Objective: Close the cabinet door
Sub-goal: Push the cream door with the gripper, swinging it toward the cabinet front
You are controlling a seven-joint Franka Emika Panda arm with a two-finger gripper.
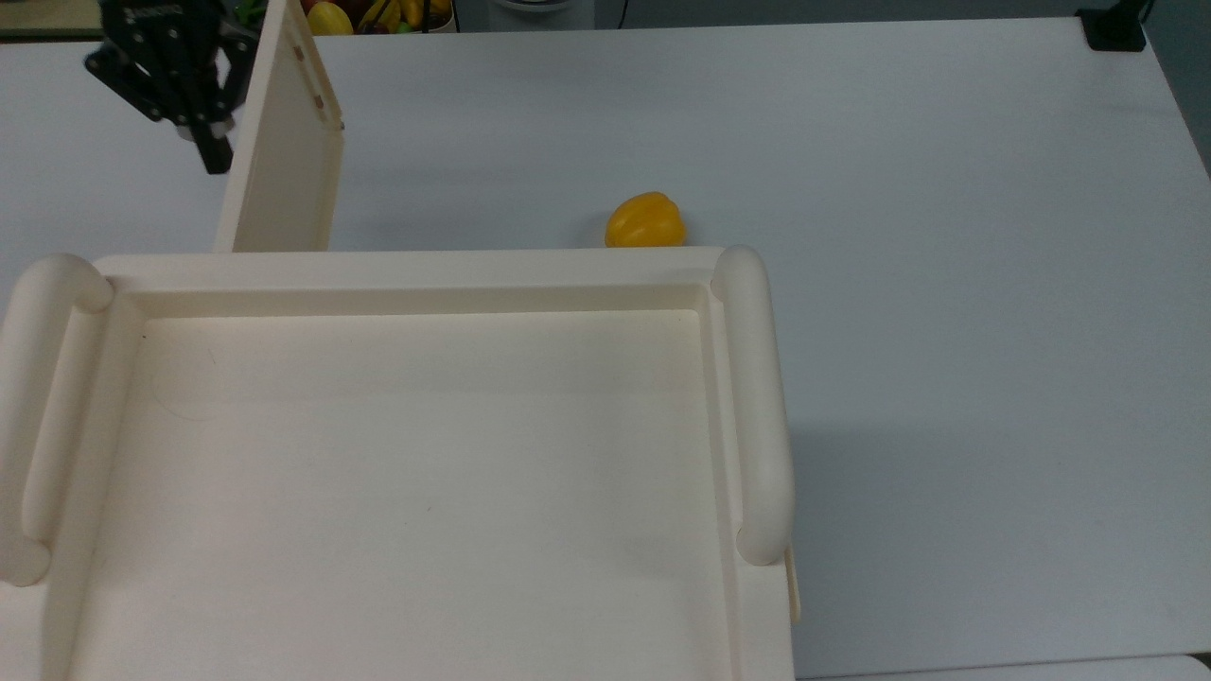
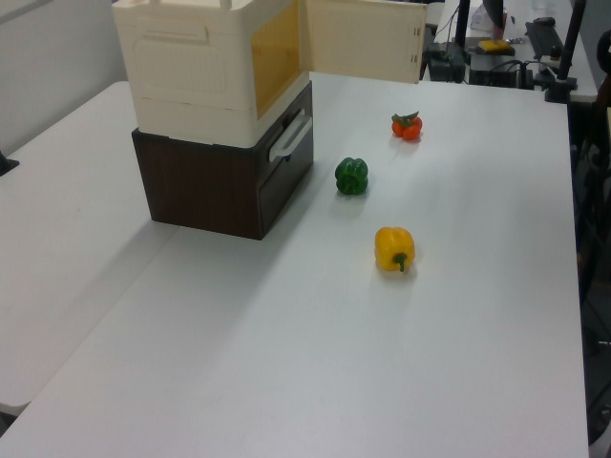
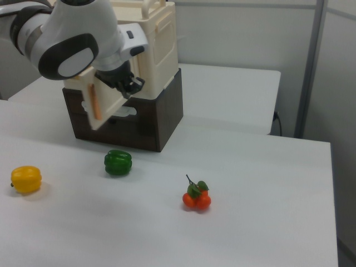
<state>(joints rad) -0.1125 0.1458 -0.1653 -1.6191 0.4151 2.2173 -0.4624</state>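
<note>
You see the gripper point(image 1: 210, 151) just beside the cabinet door point(image 1: 284, 151) on the top view's left, its finger gap impossible to tell, its upper body cut off.

yellow pepper point(image 2: 394, 248), green pepper point(image 2: 351, 176) and red tomatoes point(image 2: 407, 125) – well apart on the white table point(image 2: 286, 363).

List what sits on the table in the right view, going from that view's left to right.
Yellow pepper → green pepper → cluster of small tomatoes. Behind them the stacked cabinet stands, with the gripper against the cabinet door.
</note>
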